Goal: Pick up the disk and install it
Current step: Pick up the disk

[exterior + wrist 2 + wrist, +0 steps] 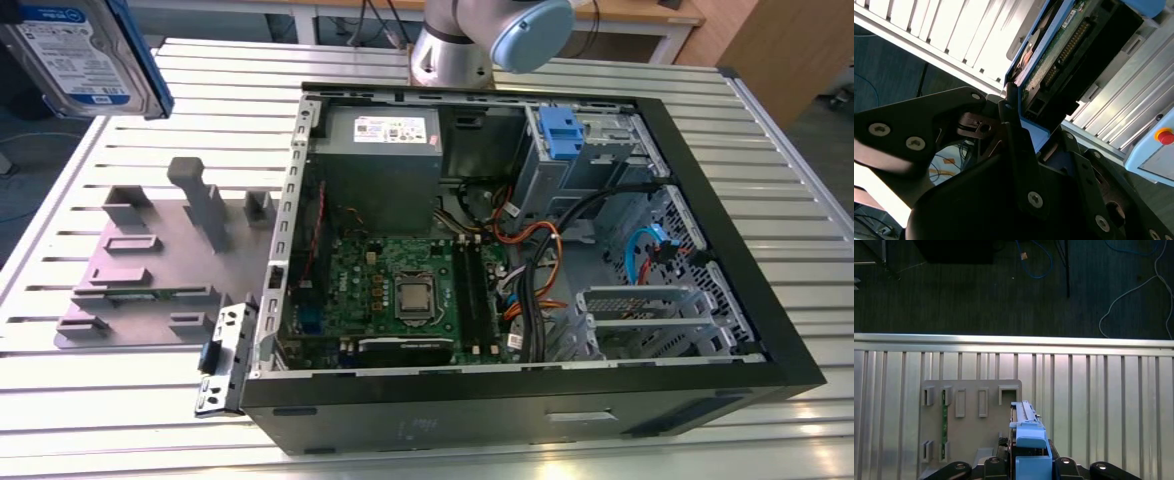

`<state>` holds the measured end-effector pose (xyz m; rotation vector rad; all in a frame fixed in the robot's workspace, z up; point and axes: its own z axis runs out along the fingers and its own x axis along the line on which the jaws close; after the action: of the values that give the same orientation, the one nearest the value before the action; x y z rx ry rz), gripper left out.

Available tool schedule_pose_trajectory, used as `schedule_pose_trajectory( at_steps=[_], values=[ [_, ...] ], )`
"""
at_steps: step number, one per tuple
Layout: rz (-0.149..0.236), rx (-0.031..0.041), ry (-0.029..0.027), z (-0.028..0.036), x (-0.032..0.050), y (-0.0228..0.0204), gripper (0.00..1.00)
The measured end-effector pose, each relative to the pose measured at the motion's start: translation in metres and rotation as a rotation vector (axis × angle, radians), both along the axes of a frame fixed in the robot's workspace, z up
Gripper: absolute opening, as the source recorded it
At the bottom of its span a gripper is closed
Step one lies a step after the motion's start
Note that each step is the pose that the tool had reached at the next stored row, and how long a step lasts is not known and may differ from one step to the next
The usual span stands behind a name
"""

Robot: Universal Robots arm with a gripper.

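Exterior view: the disk (80, 55) hangs off the counter (787, 180) at the exterior view's upper left, with its white-and-blue label facing out. It is well apart from the open computer case (467, 420).

Between disk and case lies a flat grey plate (147, 270) with upright blocks and slotted pockets. The case is black-framed and lies on its side. Inside it are a grey boxy power supply (380, 160), a green circuit board (400, 285) and loose orange, black and blue cables (534, 250) strung across the middle. A blue plastic latch (558, 130) sits on the grey metal bay at the far side, next to the arm (461, 45).

Second wrist view: the pincer (1026, 132) is clenched on the disk (1059, 55) at one end. It is built of black links with bright screw heads. The disk's underside shows a green board inside the blue frame. A red button (1165, 135) sits on a pale box nearby.

First wrist view: the disk (1026, 437) stands edge-on, with the grey plate (971, 425) and the ribbed aluminium counter (1104, 390) behind it. Beyond the counter is a dark floor (954, 290).
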<state>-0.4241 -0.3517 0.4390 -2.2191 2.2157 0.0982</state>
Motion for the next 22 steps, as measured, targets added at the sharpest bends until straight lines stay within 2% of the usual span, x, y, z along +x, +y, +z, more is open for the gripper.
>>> schedule_pose_trajectory(
  at_steps=[22],
  values=[
    [0.0, 0.0, 0.0, 0.0056, 0.0, 0.0, 0.37]
  ],
)
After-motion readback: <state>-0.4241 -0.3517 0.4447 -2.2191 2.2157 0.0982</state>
